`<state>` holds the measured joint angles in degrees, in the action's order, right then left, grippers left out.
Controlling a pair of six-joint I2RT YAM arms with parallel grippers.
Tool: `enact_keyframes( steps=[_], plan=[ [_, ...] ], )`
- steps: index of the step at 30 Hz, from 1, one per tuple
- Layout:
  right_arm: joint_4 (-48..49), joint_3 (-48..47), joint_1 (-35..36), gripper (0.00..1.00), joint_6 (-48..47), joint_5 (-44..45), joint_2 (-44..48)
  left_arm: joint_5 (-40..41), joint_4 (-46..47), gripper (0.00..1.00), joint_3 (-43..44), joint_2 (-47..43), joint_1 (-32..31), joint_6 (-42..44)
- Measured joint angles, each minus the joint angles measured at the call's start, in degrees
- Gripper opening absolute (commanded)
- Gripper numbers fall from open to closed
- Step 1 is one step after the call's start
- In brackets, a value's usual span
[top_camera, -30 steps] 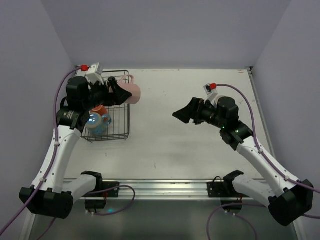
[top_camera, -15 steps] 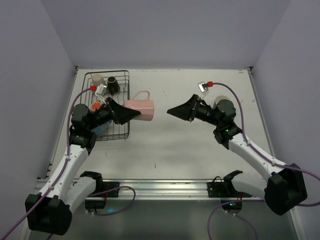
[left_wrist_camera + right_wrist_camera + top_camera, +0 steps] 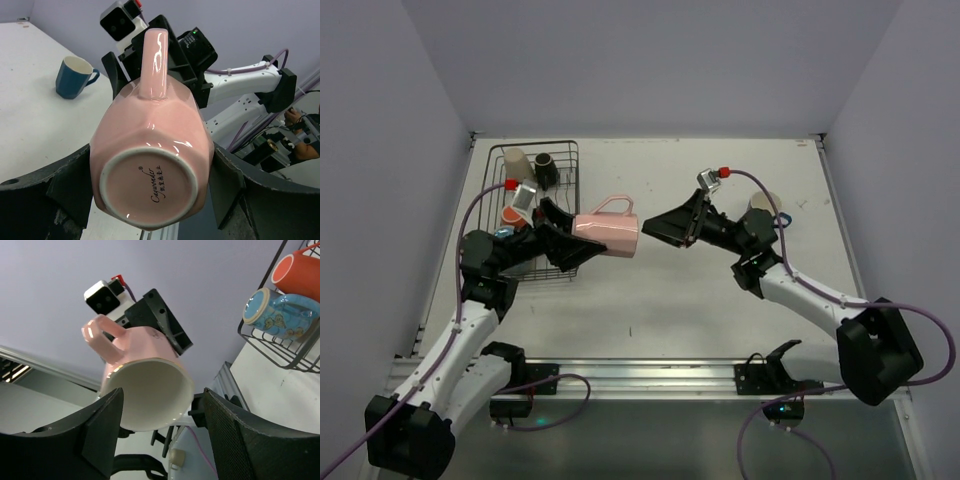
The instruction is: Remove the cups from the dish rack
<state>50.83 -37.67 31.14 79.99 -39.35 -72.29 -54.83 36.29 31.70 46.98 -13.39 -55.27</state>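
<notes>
My left gripper (image 3: 578,238) is shut on the base of a pink cup (image 3: 610,235), which lies sideways in the air over the table's middle with its handle up. The cup's underside (image 3: 150,185) fills the left wrist view between the fingers. My right gripper (image 3: 650,232) faces the cup's open mouth (image 3: 145,390). Its jaws stand open just short of the rim. The black wire dish rack (image 3: 570,205) at the back left holds a cream cup (image 3: 515,160), a black cup (image 3: 546,168), an orange cup (image 3: 300,270) and a light blue cup (image 3: 280,310).
A dark blue cup (image 3: 75,77) stands upright on the white table (image 3: 650,300) at the right, behind the right arm. Grey walls close in the table at the back and on both sides.
The left arm carried the pink cup from beside the rack rightward to the table's middle. The right arm swung left to meet it, and its jaws have narrowed just short of the rim.
</notes>
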Motion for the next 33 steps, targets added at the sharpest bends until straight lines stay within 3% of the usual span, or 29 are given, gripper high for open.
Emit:
enact_keyframes(
  steps=[11, 23, 27, 28, 31, 33],
  plan=[
    [-0.48, 0.59, 0.15, 0.66, 0.59, 2.1, 7.1, 0.39, -1.31, 0.0, -1.01, 0.87, -0.98, 3.93],
    [1.01, -3.48, 5.7, 0.6, 1.97, 0.92, -0.46, 1.79, -1.79, 0.0, -1.29, 1.92, -4.33, 5.66],
    [1.09, -5.35, 7.67, 0.4, 2.21, 0.79, -1.44, 3.1, -1.66, 0.0, -1.6, 2.23, -4.39, 6.47],
    [1.11, -5.46, 7.91, 0.3, 2.27, 0.81, -1.6, 3.43, -1.62, 0.0, -1.6, 2.32, -4.37, 6.51],
    [1.25, -5.46, 8.09, 0.18, 2.73, 0.81, -2.51, 3.8, -0.83, 0.0, -1.6, 2.54, -4.48, 6.58],
    [1.97, -5.46, 8.09, 0.0, 3.41, 0.79, -3.43, 3.98, -0.81, 0.0, -1.6, 2.69, -4.52, 6.64]
  ],
)
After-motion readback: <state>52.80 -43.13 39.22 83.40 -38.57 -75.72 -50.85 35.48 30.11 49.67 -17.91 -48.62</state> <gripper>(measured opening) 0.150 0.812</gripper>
